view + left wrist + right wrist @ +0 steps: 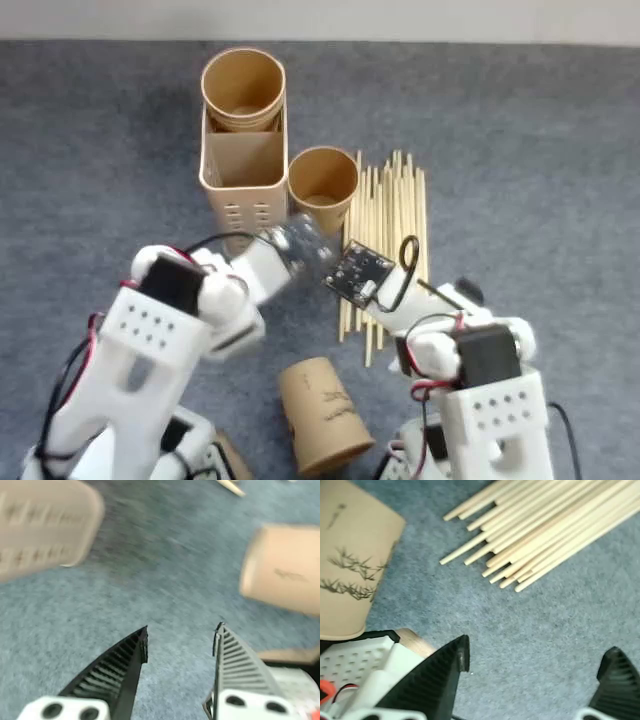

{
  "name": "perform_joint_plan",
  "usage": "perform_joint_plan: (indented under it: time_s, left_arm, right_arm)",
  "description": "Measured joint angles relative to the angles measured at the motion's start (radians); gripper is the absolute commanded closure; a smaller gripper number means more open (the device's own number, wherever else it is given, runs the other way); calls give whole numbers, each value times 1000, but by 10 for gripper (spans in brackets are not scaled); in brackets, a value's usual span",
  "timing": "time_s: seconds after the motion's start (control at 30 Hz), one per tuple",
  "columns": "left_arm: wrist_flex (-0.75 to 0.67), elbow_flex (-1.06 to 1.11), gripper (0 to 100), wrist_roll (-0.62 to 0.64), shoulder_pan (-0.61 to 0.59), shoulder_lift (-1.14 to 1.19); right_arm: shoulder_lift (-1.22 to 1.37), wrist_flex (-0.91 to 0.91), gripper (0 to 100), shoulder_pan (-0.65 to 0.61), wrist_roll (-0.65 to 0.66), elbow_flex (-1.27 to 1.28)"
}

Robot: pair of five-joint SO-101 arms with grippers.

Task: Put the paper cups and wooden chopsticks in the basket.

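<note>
The left claw (180,647) is hanging released over the grey table (540,150), its two black fingers (117,670) standing well apart w/ nothing btwn them but bare cloth. Ahead of it and off to one side, the tan basket (243,185) is standing upright, its near wall showing rows of small holes. A nested stack of paper cups (243,88) is already sitting mouth-up in the compartment farthest from the claw. Another cup (322,183) is standing upright on the table just beyond the left claw's tips. It is right beside the basket and prob. touching its wall, though the blur nr the claw is making that hard to call. The right claw (535,667) is likewise hanging released low over the table, its tips wide apart and gripping nothing. The wooden chopsticks (545,532) are lying loose in a flat bundle just ahead of it w/ their ends uneven, apart from its tips. In the high view they are running on past the claw alongside the cup beside the basket. One more cup (322,415), w/ a bamboo sketch on its wall, is lying tipped on its side behind both claws, btwn the left arm (160,335) and the right arm (490,400), well apart from the basket.
</note>
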Motion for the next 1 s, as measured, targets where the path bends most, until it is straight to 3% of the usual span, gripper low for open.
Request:
perform_joint_plan:
  time_s: [0.2, 0.47, 0.67, 0.87, 1.0]
  left_arm:
    - [81, -49, 764, 2, 135, 2]
    - [-86, 49, 764, 49, 328, 0]
    - [-209, 158, 764, 58, 342, 0]
    - [-305, 256, 764, 77, 341, -6]
    - [-379, 318, 764, 78, 344, -11]
  right_arm:
    - [29, -175, 605, 81, -74, 55]
    - [35, -365, 605, 235, -410, 201]
    - [35, -529, 605, 336, -535, 293]
    - [35, -582, 605, 505, -557, 299]
    - [35, -582, 605, 534, -557, 299]
